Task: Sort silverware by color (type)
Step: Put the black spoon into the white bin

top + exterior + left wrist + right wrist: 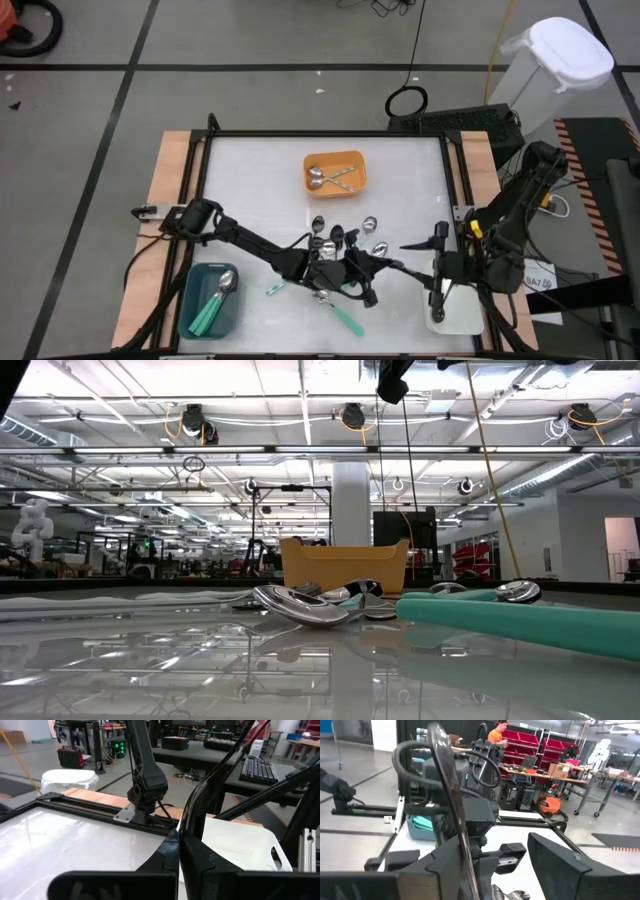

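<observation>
My left gripper (385, 268) (179, 847) reaches to the table's middle right and is shut on a black spoon (447, 785) (197, 800). The spoon stands upright, bowl (437, 737) on top. My right gripper (408, 264) (500, 842) faces it from the right, open, with its fingers apart on either side of the spoon. Whether they touch it I cannot tell. Several silver and black spoons (345, 240) (300, 605) lie heaped mid-table. Teal-handled spoons (345, 318) (520, 622) lie near the near edge. My left gripper pinches the black spoon's handle (184, 822) between its two fingers. The fingers are about level, pointing toward the table's right, and lie across the handle. The spoon is lifted clear of the table and rises upright above the fingers.
An orange tray (335, 172) (345, 565) at the far middle holds silver spoons. A teal tray (210, 300) at the near left holds teal-handled spoons. A white tray (455, 312) (240, 845) sits at the near right, under my right arm. A person (497, 732) is far off in the room.
</observation>
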Action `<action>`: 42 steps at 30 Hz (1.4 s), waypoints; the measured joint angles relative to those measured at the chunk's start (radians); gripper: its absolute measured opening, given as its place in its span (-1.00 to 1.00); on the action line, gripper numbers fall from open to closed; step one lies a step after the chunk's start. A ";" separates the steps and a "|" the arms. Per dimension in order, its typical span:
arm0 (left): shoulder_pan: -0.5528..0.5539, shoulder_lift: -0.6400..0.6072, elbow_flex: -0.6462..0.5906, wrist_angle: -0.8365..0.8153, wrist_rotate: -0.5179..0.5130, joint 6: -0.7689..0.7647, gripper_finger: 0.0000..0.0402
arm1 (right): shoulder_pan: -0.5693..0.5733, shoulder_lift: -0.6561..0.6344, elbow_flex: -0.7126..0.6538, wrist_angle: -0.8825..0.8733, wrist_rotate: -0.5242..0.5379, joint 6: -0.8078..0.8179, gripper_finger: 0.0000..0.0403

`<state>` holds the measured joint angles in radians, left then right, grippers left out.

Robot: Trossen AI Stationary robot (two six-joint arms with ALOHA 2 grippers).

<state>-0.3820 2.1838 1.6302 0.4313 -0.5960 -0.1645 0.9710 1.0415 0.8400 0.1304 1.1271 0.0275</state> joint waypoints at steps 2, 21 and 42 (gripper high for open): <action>-0.002 0.000 0.000 -0.006 -0.004 -0.007 -0.99 | 0.000 0.009 0.012 0.000 0.000 0.012 0.04; -0.047 0.003 -0.002 -0.131 -0.168 -0.222 -0.99 | 0.054 0.089 0.106 -0.008 0.110 0.013 -0.48; -0.046 0.003 -0.003 -0.161 -0.100 -0.254 -0.86 | 0.063 0.089 0.106 -0.045 0.129 0.025 -0.98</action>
<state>-0.4278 2.1872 1.6276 0.2700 -0.6962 -0.4183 1.0344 1.1309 0.9463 0.0856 1.2562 0.0522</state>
